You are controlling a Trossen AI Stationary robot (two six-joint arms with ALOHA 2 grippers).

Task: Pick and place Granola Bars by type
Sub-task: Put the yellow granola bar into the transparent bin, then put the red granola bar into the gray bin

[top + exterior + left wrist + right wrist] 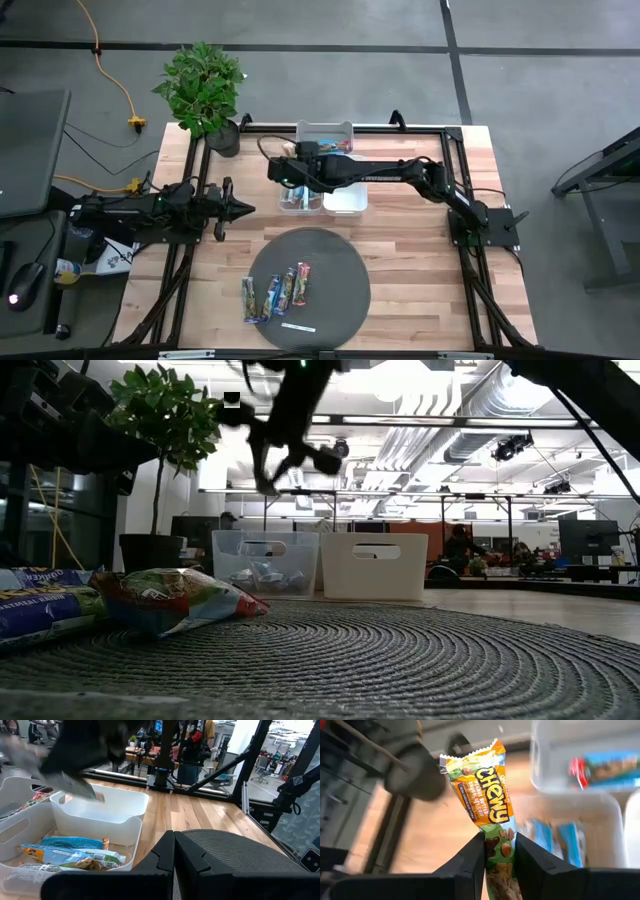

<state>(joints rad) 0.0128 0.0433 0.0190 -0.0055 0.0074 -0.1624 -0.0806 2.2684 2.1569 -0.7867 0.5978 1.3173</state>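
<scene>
My right gripper (500, 854) is shut on an orange-and-green granola bar (485, 795). It hovers over the left side of the bins (280, 172), high above them in the low view (270, 465). Several more granola bars (275, 293) lie flat side by side on the round dark mat (340, 270). A white label strip (297, 326) lies near them. A clear bin (300, 197) holds blue-wrapped bars (70, 854). My left gripper (240, 208) waits shut at the table's left, its fingers (172, 855) level. My right gripper pinches the bar's green part (501, 837) between its two fingers (472, 860). The bar runs along the fingers, and its orange crimped end (470, 757) sticks out beyond the fingertips. The fingers slant down toward the table's back. The bar is lifted clear over the bins.
A white bin (346, 197) stands right of the clear one, and another clear bin (325, 135) with bars stands behind them. A potted plant (205, 90) stands at the far left corner. Black frame rails (455, 160) run along the table's edges.
</scene>
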